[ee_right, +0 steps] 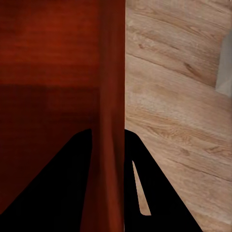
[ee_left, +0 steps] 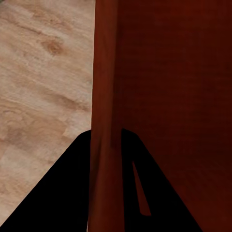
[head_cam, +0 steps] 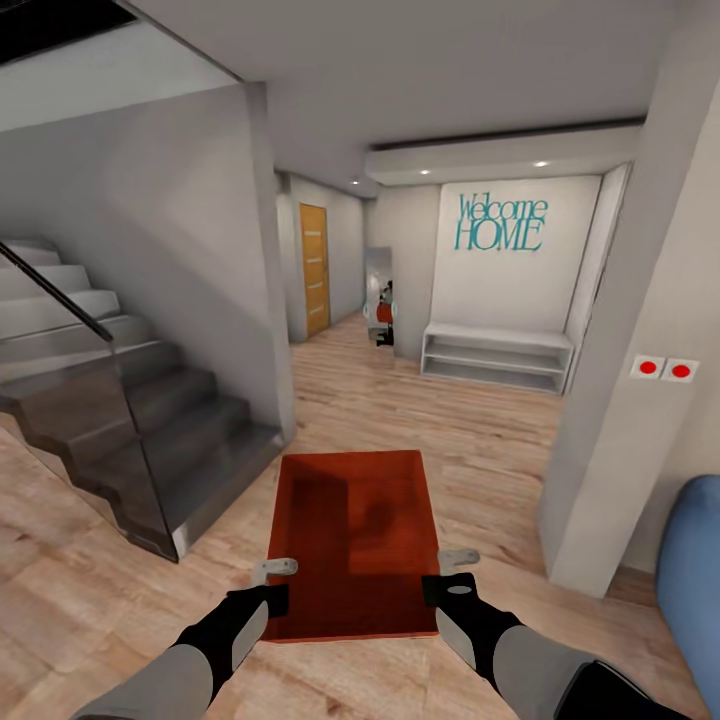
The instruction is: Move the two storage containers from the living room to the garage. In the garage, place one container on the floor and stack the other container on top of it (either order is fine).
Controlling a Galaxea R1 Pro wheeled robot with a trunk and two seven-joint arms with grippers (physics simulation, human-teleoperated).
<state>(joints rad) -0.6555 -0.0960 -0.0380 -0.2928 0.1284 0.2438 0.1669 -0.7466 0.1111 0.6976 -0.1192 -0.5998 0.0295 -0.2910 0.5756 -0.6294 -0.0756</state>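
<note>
One orange-red storage container (head_cam: 352,540), open-topped and empty, hangs level in front of me above the light wood plank floor. My left gripper (head_cam: 272,580) is shut on its left wall (ee_left: 104,96), one finger inside and one outside. On the opposite side, my right gripper (head_cam: 450,572) is shut on the right wall (ee_right: 113,96) in the same way. The other container and the garage are out of view.
A grey staircase (head_cam: 130,420) with a glass rail stands at the left. A white pillar (head_cam: 620,400) and a blue sofa (head_cam: 695,570) are at the right. Ahead, the hallway runs to a white bench shelf (head_cam: 497,355), a mirror (head_cam: 380,300) and a wooden door (head_cam: 314,270).
</note>
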